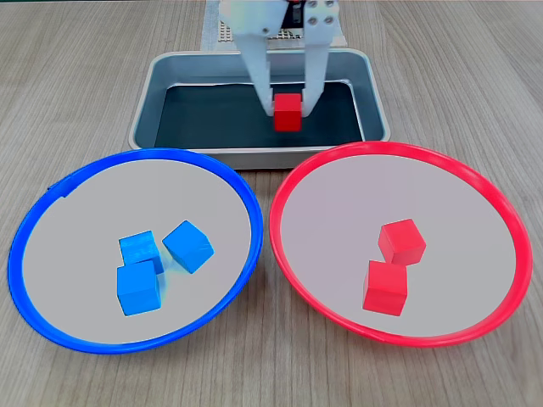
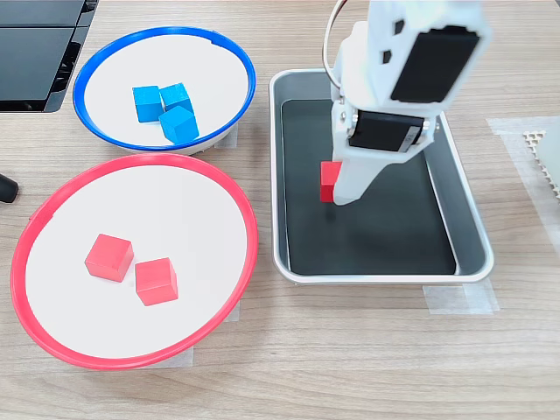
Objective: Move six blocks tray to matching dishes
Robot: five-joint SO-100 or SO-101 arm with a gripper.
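Gripper (image 1: 288, 106) fingers are clamped on a red block (image 1: 288, 111), held over the dark bottom of the tray (image 1: 254, 158) at the far side of a fixed view. Three blue blocks (image 1: 157, 259) are bunched in the blue-rimmed dish (image 1: 127, 165) at near left, and two red blocks (image 1: 392, 264) are sat touching in the red-rimmed dish (image 1: 399, 153) at near right.

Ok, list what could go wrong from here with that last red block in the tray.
1. The gripper holds the last red block only by its sides; it could slip on the lift.
2. Carried low, it might clip the tray rim.
3. Dropped onto the two red blocks in the red-rimmed dish, it could bounce out.
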